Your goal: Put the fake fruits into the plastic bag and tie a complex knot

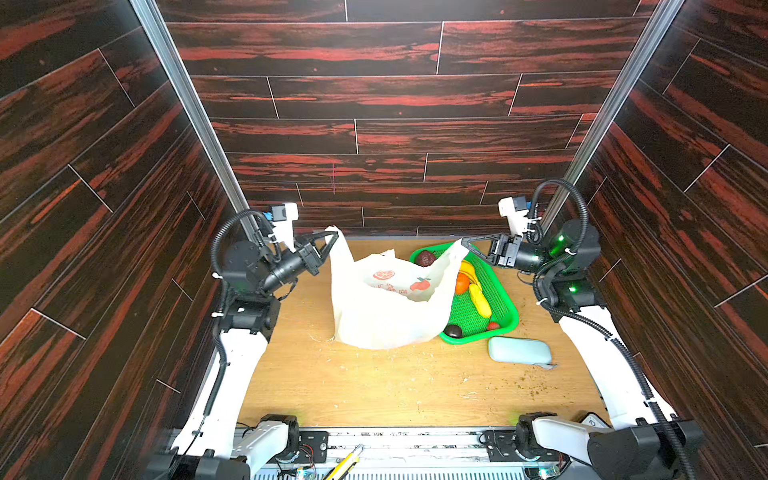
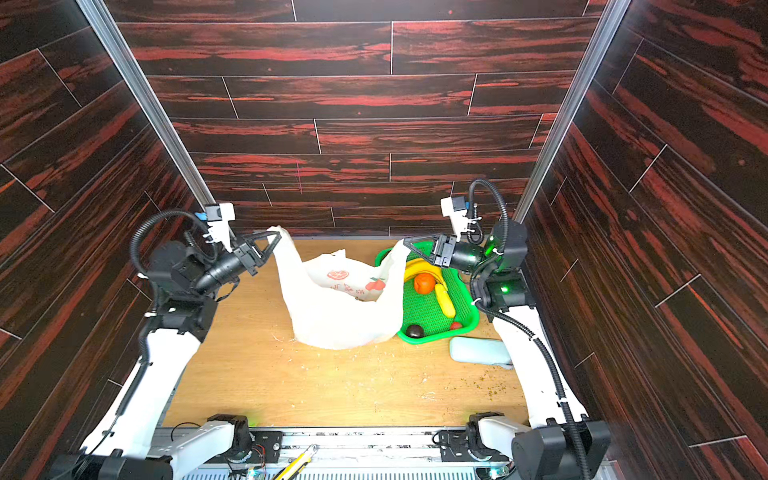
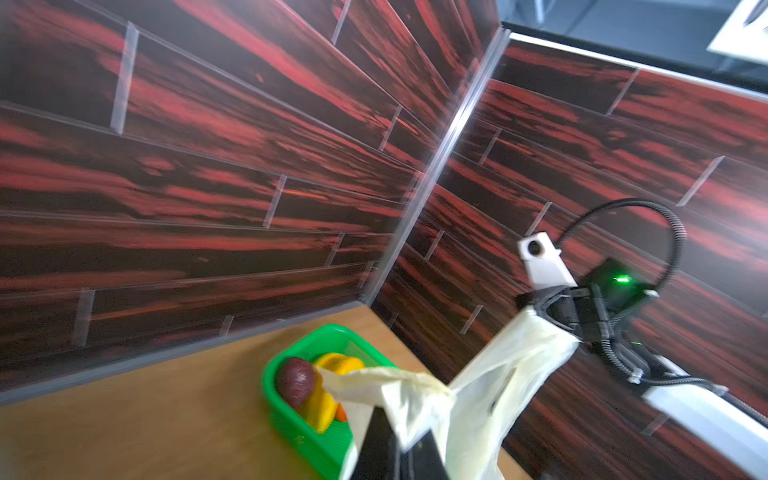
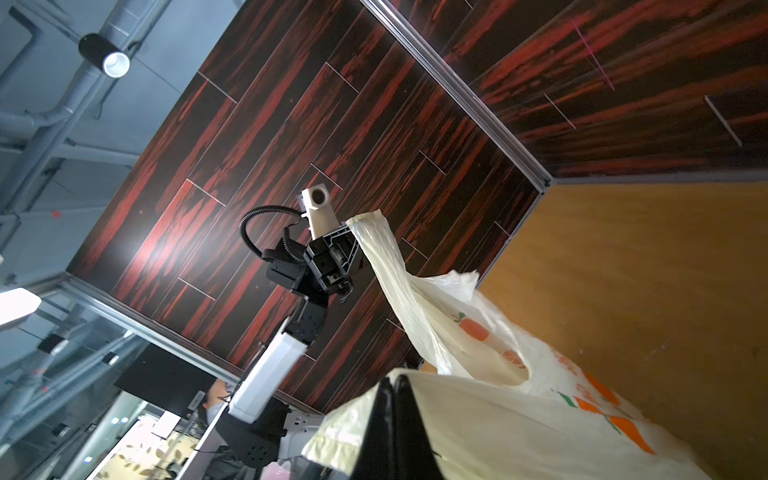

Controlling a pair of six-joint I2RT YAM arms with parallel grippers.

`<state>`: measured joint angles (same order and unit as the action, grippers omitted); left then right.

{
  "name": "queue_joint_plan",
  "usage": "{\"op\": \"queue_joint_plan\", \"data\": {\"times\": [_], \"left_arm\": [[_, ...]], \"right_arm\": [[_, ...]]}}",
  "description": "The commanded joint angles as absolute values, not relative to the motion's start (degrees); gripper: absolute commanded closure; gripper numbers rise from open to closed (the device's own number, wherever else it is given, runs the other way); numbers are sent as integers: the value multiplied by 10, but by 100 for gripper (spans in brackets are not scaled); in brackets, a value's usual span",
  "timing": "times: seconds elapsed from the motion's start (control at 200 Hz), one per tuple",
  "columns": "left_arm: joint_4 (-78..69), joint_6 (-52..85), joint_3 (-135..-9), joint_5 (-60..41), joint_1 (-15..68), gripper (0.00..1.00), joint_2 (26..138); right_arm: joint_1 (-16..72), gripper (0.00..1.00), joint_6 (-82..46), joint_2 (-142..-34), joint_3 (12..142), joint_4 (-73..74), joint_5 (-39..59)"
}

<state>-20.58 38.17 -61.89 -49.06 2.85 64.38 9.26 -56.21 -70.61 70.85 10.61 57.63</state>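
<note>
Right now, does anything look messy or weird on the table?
Yes. Crumbs litter the wooden table near the pale blue pouch. The plastic bag, pinched in the jaws of the left gripper and right gripper, sags beside the green mesh basket.

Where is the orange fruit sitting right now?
In both top views the orange lies inside the green basket, right of centre on the table. It rests against the yellow bananas, just right of the plastic bag.
</note>
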Motion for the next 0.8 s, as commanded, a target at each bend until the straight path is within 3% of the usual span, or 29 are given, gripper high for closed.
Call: {"op": "queue_joint_plan", "data": {"times": [0.0,0.095,0.15,0.286,0.401,0.551,0.681,0.797], "left_arm": [[-360,466,-588,-541,28,100,660],[-391,487,-570,-542,31,100,676],[-393,488,-566,-538,31,100,684],[-396,487,-576,-537,31,100,699],[-393,488,-589,-544,31,100,716],[-405,497,-595,-555,31,100,732],[-436,510,-598,-567,37,100,743],[-462,512,-601,-575,53,100,756]], "right_arm": [[90,100,-593,-724,676,137,588],[90,100,-597,-746,675,151,597],[87,95,-597,-757,685,157,602],[62,69,-577,-760,716,152,602],[29,51,-488,-737,741,57,577],[10,45,-322,-699,780,-111,503],[23,43,-275,-683,788,-107,532],[86,43,-166,-721,853,-174,539]]}}
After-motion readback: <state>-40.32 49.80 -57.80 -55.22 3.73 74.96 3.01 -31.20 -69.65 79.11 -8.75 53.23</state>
